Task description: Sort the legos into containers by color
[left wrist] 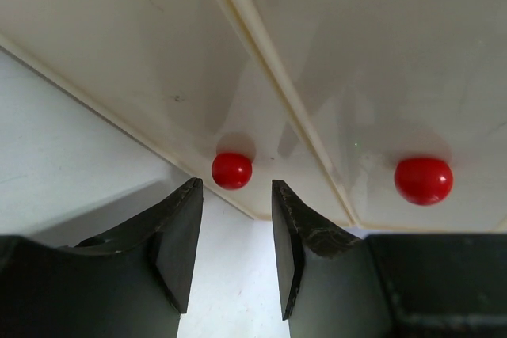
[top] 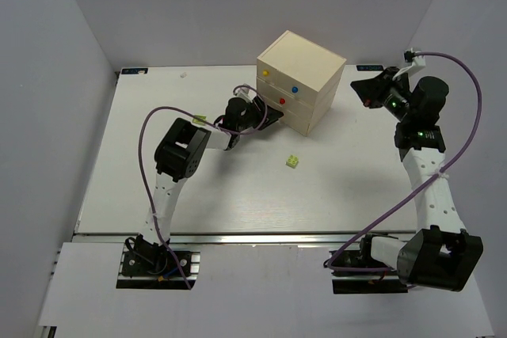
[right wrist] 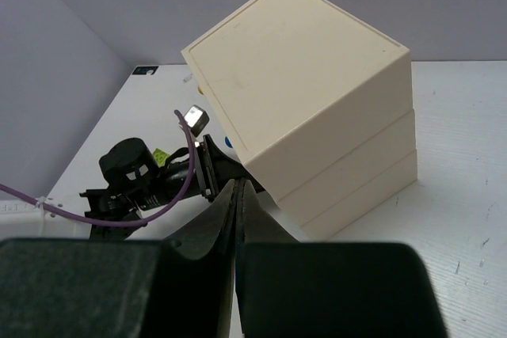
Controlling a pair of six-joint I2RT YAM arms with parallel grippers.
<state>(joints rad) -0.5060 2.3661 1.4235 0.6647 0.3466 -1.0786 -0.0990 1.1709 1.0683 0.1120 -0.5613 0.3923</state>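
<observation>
The cream wooden chest point(top: 301, 77) stands at the back centre, with a yellow knob point(top: 265, 74), a blue knob point(top: 294, 89) and a red knob point(top: 281, 101) on its drawer fronts. My left gripper point(top: 275, 116) is open and empty at the lower drawers. In the left wrist view its open fingers point(left wrist: 235, 195) sit just short of a red knob point(left wrist: 232, 170), and a second red knob point(left wrist: 423, 180) is to the right. One lime-yellow lego point(top: 293, 161) lies on the table in front of the chest. My right gripper point(top: 364, 89) is shut and empty, raised to the right of the chest point(right wrist: 317, 116).
White walls close the table at the back and on both sides. A small white bit point(top: 184, 74) lies near the back edge. Purple cables loop from both arms. The left arm point(right wrist: 135, 176) shows in the right wrist view, left of the chest.
</observation>
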